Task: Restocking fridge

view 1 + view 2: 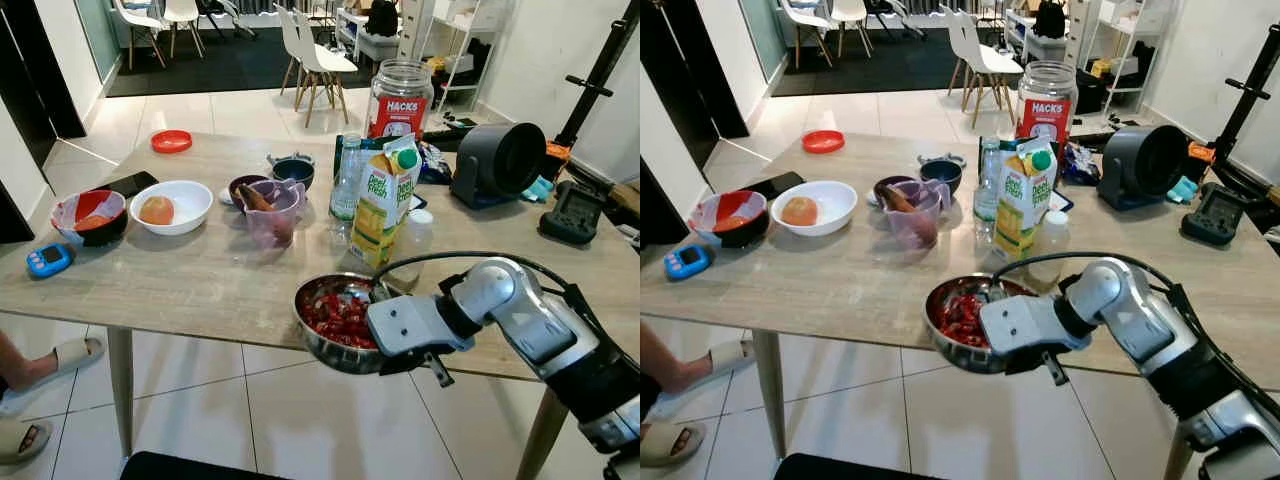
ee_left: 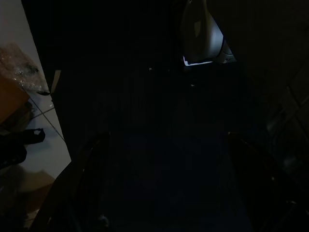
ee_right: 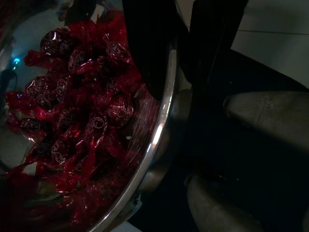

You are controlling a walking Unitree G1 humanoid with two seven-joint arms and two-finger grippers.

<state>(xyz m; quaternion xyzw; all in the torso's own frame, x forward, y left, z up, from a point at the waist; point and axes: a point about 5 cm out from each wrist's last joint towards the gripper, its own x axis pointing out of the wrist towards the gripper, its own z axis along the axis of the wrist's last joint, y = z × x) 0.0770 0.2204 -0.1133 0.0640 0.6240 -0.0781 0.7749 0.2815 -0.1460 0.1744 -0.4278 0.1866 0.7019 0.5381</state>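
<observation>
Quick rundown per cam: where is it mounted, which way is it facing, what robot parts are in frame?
Left eye, right eye: head stereo pair, looking forward and down at the table; right arm reaching to the steel bowl.
Left wrist: on the idle left arm, very dark.
Right wrist: along the right claw, one finger on each side of the bowl's rim.
Shared: bowl of red-wrapped candies.

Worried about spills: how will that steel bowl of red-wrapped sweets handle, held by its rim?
The steel bowl looks smooth, so it may slip or pivot in the right gripper, pinched at one rim. The loose sweets could slide, tilting it. Probably rigid, not fragile.
</observation>
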